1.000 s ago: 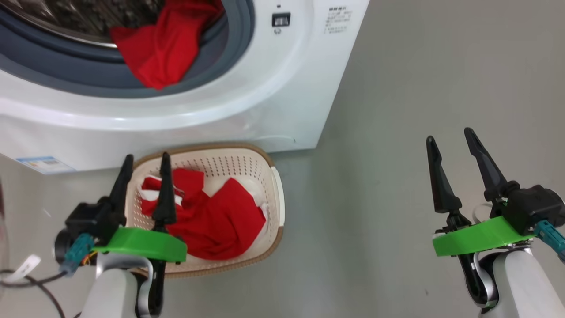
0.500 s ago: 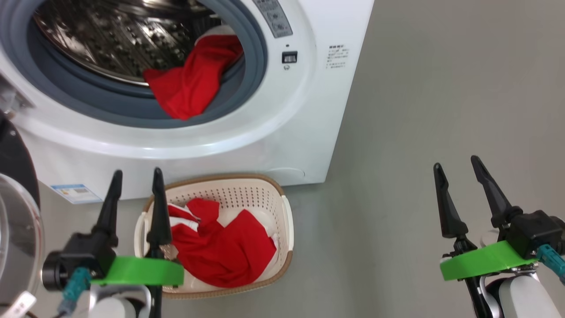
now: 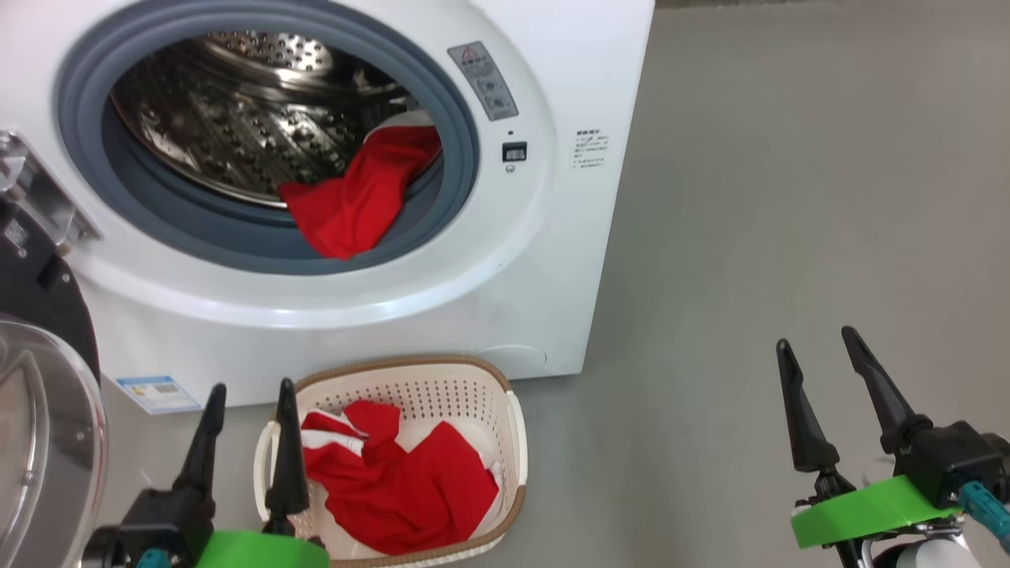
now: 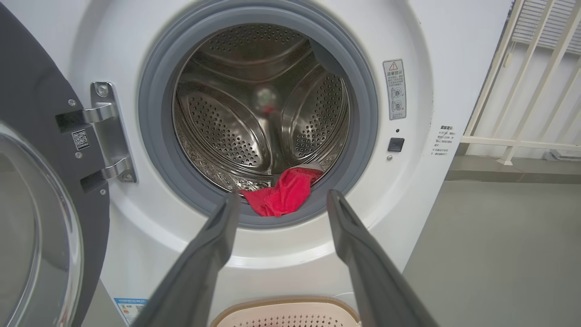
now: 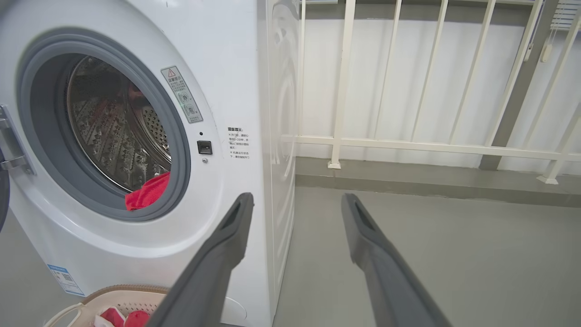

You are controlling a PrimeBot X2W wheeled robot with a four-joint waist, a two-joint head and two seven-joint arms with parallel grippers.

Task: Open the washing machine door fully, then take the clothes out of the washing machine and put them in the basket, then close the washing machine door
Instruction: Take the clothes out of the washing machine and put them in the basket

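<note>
The white washing machine (image 3: 544, 260) stands with its black glass-windowed door (image 3: 39, 442) swung wide to the left. A red garment (image 3: 359, 201) hangs over the grey rubber ring at the drum's lower right, and shows as red cloth (image 4: 283, 195) in the left wrist view. The cream basket (image 3: 513, 442) sits on the floor below the opening with red and white clothes (image 3: 410, 489) inside. My left gripper (image 3: 248, 386) is open and empty by the basket's left rim. My right gripper (image 3: 817, 339) is open and empty over bare floor to the right.
A white metal railing (image 5: 431, 145) and wall stand behind and to the right of the machine. Grey floor (image 3: 789, 197) stretches out on the right. A small blue label (image 3: 158, 392) sits low on the machine's front.
The head view has tilted up, so more of the drum and door shows and both grippers sit lower in the picture. Both grippers stay open; the clothes have not moved.
</note>
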